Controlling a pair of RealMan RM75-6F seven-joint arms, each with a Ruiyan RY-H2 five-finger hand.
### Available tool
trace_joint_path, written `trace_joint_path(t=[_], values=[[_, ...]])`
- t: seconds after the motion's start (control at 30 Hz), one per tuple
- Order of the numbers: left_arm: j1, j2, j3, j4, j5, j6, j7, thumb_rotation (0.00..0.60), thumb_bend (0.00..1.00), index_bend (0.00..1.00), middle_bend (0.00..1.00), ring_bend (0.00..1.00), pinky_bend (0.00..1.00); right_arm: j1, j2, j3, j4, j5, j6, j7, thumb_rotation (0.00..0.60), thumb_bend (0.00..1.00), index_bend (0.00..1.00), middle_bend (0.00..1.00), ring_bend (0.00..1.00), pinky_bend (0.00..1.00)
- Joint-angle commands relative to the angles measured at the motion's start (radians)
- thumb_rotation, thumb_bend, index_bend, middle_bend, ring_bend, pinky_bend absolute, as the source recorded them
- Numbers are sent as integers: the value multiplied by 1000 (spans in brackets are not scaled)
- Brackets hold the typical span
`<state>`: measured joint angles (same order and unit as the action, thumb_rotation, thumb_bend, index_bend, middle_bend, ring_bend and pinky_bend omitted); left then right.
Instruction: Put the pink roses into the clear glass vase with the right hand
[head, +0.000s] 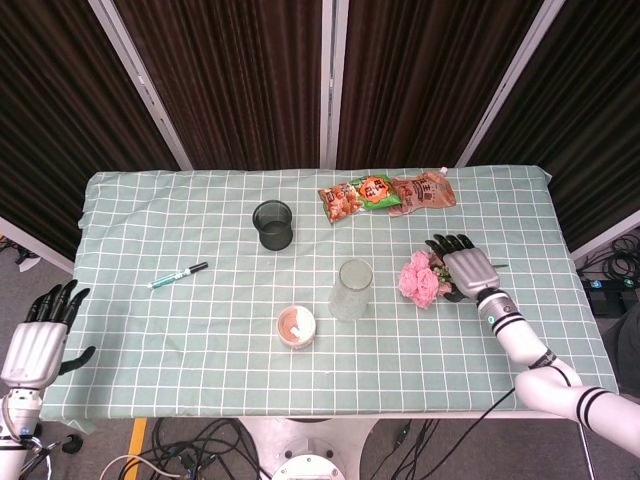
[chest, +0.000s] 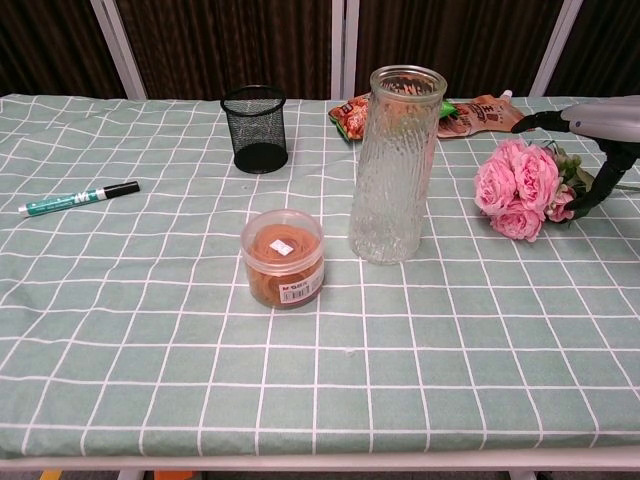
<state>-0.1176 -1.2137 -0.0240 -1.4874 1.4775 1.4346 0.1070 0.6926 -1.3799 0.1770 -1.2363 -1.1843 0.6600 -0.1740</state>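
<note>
Your right hand (head: 466, 271) hovered, fingers spread and empty, over the roses (head: 420, 279) near the table's (head: 180, 330) right edge; you needed to grasp the stems, not the blooms.

open cloth between pink roses (head: 419, 279) and clear glass vase (head: 351, 289); snack packets (head: 386, 193) well behind

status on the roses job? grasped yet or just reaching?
Nothing is done yet: the pink roses lie on the tablecloth, and the glass vase stands empty. The right hand is over the stems with fingers spread, with no visible grip. Left: grasp, lift, insert. The left hand is idle, off the table.
</note>
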Motion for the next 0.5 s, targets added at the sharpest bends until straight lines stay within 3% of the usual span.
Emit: trace_joint_path(t=[0.03, 0.23, 0.33, 0.5], values=[[2, 0, 0, 4, 0, 3, 1, 600, 190, 108, 8, 0, 123, 33, -31, -6, 36, 46, -37, -39, 600, 85, 0, 0, 0, 0], [6, 0, -2, 11, -6, 6, -11, 600, 190, 110, 8, 0, 123, 70, -80, -16, 94, 108, -77, -65, 600, 97, 0, 10, 0, 0], [9, 2, 0, 15, -4, 9, -22, 600, 190, 110, 8, 0, 123, 69, -110, -20, 119, 103, -31, -79, 600, 109, 7, 129, 6, 0], [11, 4, 1, 22, -5, 6, -37, 600, 190, 112, 8, 0, 123, 60, -137, -26, 143, 71, 25, -65, 600, 147, 230, 308, 171, 130]])
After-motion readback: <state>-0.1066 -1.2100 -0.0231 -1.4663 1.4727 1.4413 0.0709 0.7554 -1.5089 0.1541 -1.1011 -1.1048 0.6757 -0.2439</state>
